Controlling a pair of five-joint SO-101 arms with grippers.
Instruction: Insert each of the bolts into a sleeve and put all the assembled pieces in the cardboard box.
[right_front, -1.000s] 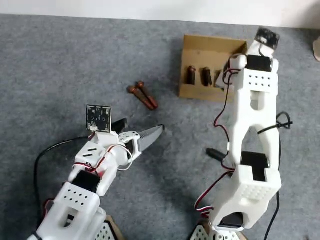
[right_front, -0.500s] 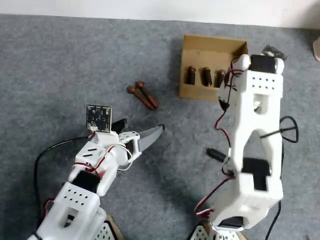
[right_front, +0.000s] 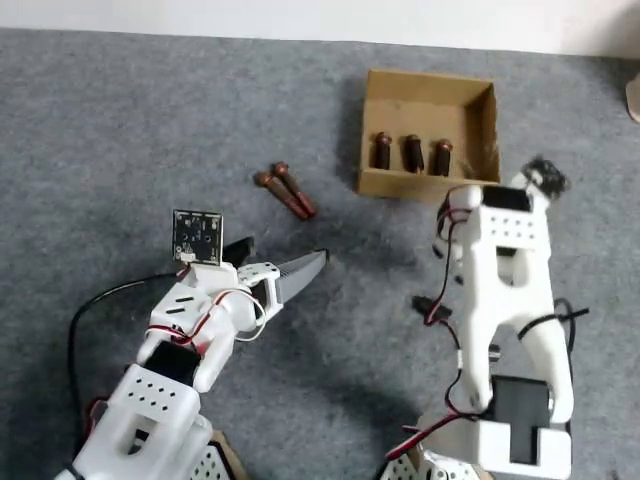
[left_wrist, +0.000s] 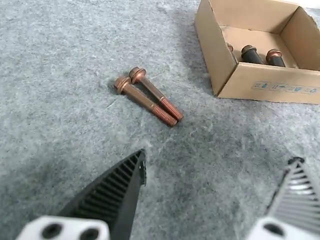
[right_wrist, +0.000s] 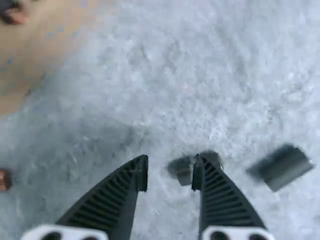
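left end effector (left_wrist: 218, 160) wide open, empty, over grey surface (right_front: 120, 120), near two bare bolts (left_wrist: 148, 97) lying side by side. right end effector (right_wrist: 171, 162) partly open, holding nothing; dark sleeve (right_wrist: 181, 170) just beside one finger (right_wrist: 210, 190), second sleeve (right_wrist: 282, 167) near. cardboard box (right_front: 400, 183) holds three assembled pieces (right_front: 412, 153) in a row, well apart from bolts.

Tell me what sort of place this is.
Probably a robotics test bench in a lab or hobby room: left arm and right arm on grey felt-like matting, with loose bolts and a cardboard box laid out.
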